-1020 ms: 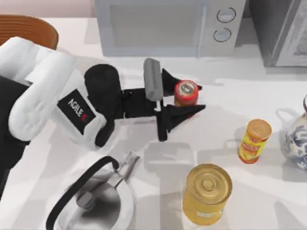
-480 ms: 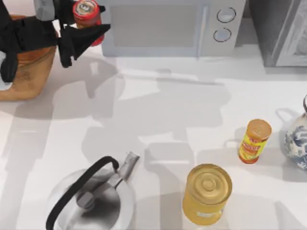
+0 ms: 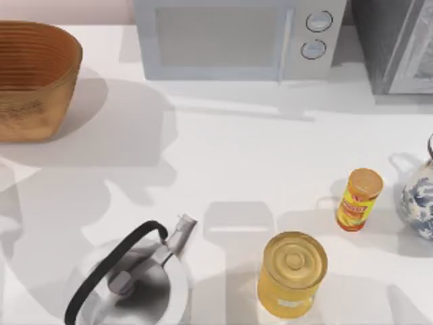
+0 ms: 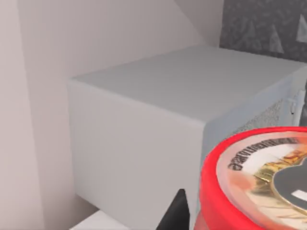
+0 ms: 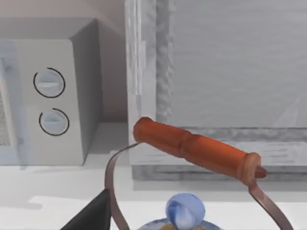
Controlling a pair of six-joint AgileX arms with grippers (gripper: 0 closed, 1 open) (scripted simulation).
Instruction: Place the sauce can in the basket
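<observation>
Sauce can (image 4: 259,182) sits gripped in the left gripper, close before its wrist camera beside the microwave (image 4: 158,139). Arm and can have left the overhead view since a moment ago; basket (image 3: 34,78) awaits delivery.

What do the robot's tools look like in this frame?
The left tool's visible finger is plain matt black and narrows to a pointed tip. The right tool appears as a dark charcoal wedge with a straight sloping edge.
</observation>
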